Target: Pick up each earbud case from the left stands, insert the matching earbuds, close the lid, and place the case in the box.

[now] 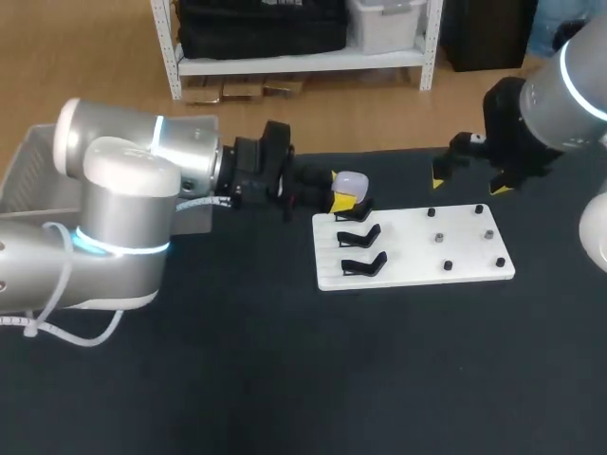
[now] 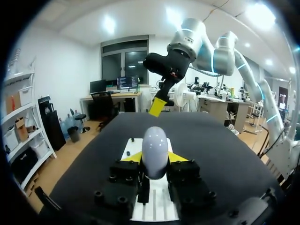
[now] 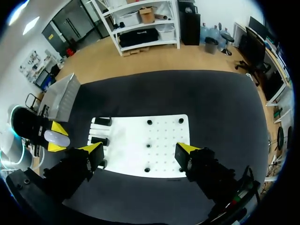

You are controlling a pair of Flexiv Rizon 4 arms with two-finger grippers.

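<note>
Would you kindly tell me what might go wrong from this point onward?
The smooth, rounded earbud case is pinched only at the tips of the left end effector; it may slip or tilt on lifting.
The black stands sit close beside it and might snag that end effector.
The right end effector hangs open above the white board; the two could crowd each other.

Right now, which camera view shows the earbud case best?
The left wrist view: the earbud case sits large and close in the middle, clamped between the left gripper's yellow tips. The head view shows it small, at the white board's corner. The right wrist view shows it small too, off beside the board.
</note>
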